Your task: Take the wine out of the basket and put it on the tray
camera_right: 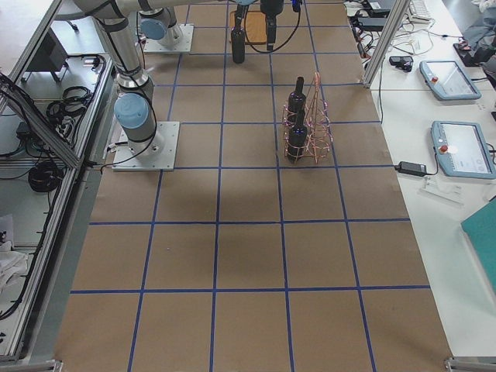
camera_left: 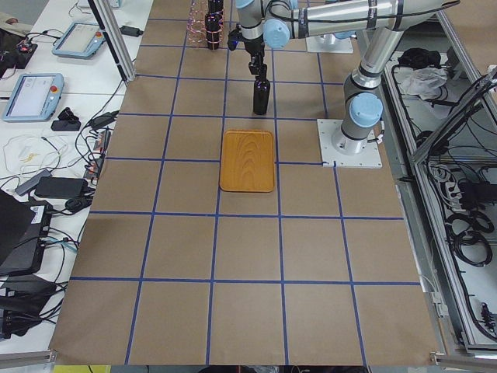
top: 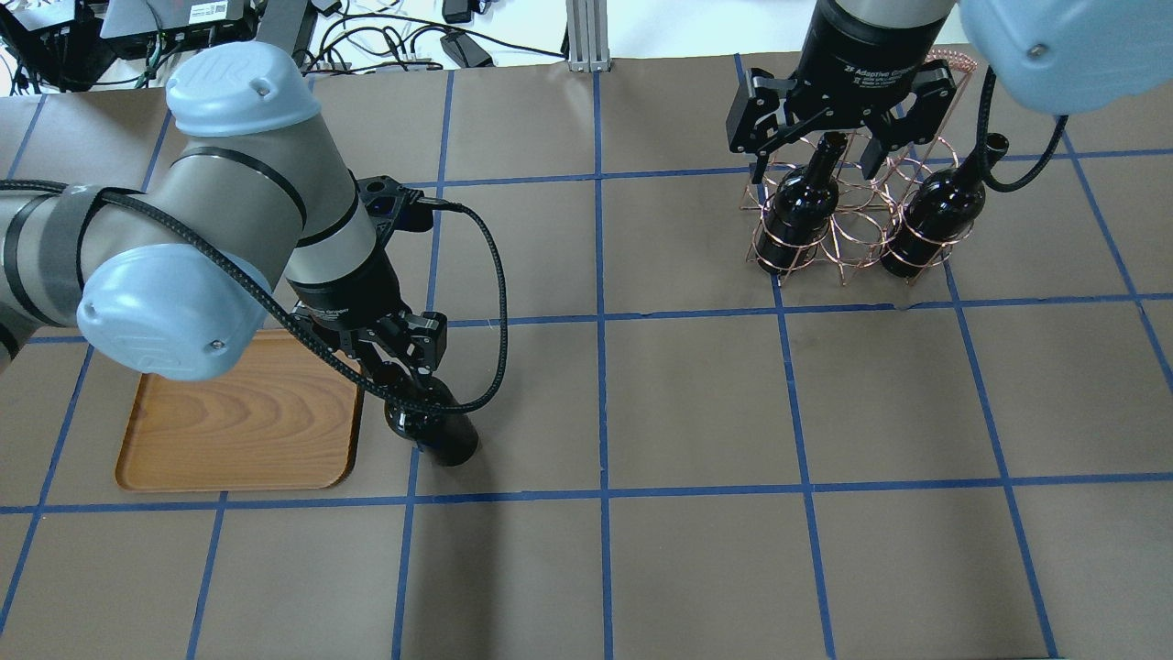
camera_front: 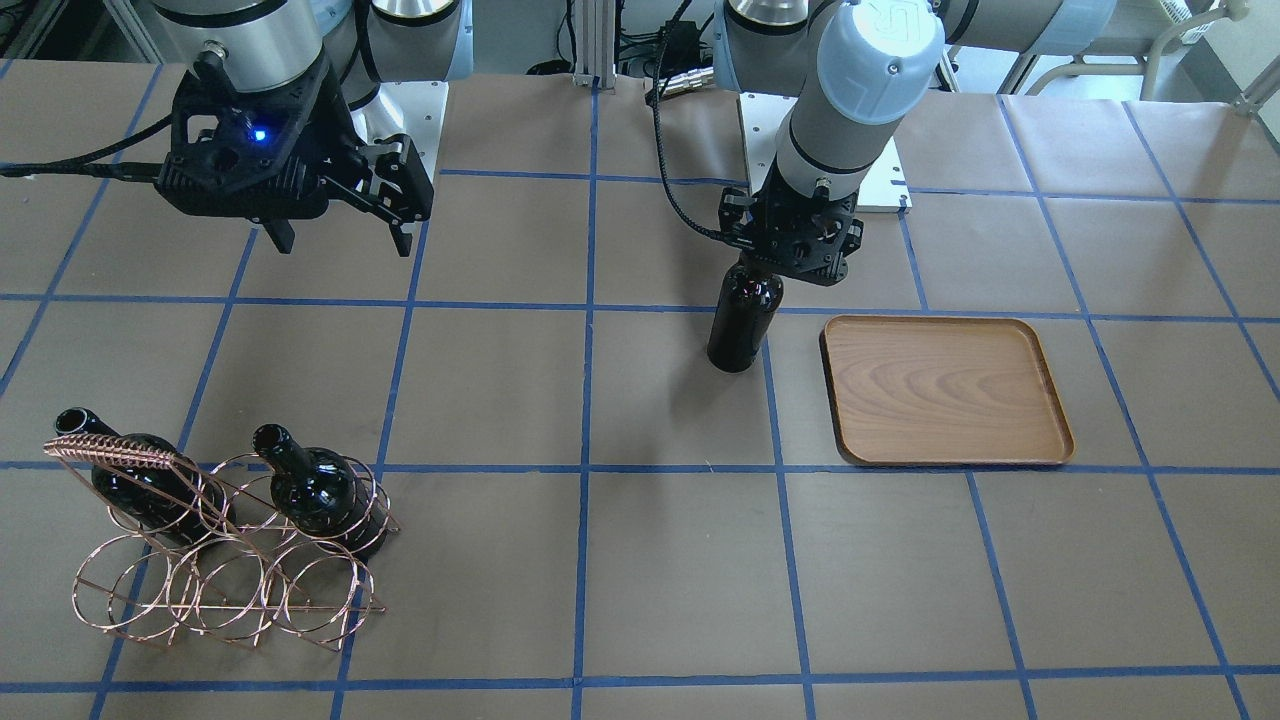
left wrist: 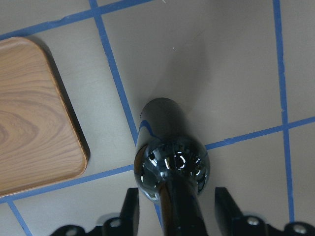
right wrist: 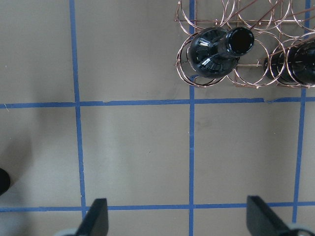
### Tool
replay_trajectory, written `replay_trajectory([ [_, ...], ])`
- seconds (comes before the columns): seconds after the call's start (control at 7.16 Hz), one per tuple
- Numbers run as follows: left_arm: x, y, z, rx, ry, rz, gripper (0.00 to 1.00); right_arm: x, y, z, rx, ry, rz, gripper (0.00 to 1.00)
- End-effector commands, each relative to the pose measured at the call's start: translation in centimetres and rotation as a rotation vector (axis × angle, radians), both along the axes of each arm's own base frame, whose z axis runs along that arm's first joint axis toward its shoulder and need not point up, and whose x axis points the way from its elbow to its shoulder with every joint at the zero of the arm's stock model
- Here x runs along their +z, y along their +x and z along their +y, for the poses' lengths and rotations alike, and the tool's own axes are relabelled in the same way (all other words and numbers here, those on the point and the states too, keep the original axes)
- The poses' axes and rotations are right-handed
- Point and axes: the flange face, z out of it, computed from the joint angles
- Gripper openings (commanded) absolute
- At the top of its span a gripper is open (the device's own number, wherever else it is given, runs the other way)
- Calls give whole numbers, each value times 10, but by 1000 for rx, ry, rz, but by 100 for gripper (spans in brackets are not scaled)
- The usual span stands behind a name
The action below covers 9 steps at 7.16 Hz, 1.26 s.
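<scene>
A dark wine bottle [camera_front: 745, 320] stands upright on the table just beside the wooden tray [camera_front: 945, 390]. My left gripper [camera_front: 762, 266] is over it with a finger on each side of the neck. The left wrist view shows the bottle [left wrist: 165, 128], and the left gripper [left wrist: 176, 201] has narrow gaps between its fingers and the neck, so it is about half open and closing. Two more bottles [top: 797, 215] [top: 935, 215] stand in the copper wire basket [top: 852, 247]. My right gripper [top: 818, 158] hangs open and empty high above the table, short of the basket.
The tray [top: 238, 422] is bare, and its near corner shows in the left wrist view [left wrist: 29, 123]. The basket [right wrist: 231, 78] sits at the top right of the right wrist view. Blue tape lines grid the brown table.
</scene>
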Motion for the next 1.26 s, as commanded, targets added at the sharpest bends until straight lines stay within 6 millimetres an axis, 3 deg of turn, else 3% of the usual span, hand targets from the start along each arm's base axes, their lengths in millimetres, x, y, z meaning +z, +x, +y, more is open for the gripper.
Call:
replay_trajectory([
  [0.0, 0, 0, 0, 1, 0, -1, 53, 0, 1, 0, -4, -2, -4, 100],
  [0.14, 1, 0, -1, 1, -3, 0, 52, 0, 1, 0, -4, -2, -5, 100],
  [0.28, 1, 0, -1, -2, -3, 0, 37, 0, 1, 0, 2, -4, -5, 100],
  [0.42, 2, 0, -1, -3, -4, 1, 10, 0, 1, 0, 3, -4, -5, 100],
  [0.56, 2, 0, -1, -4, -4, -1, 0, 0, 2, 0, 5, -4, -7, 100],
  [0.7, 3, 0, -2, 9, -6, -1, 0, 0, -1, -2, 0, -11, -6, 100],
  [0.84, 3, -1, -1, 19, -2, 4, 49, 4, -5, -5, -4, -30, 0, 100],
  [0.98, 2, -1, -4, 19, -4, 9, 83, 4, -24, -11, -21, -35, 39, 100],
  [1.12, 3, -1, -7, 19, -8, 6, 90, 8, -40, -11, -23, -38, 69, 100],
])
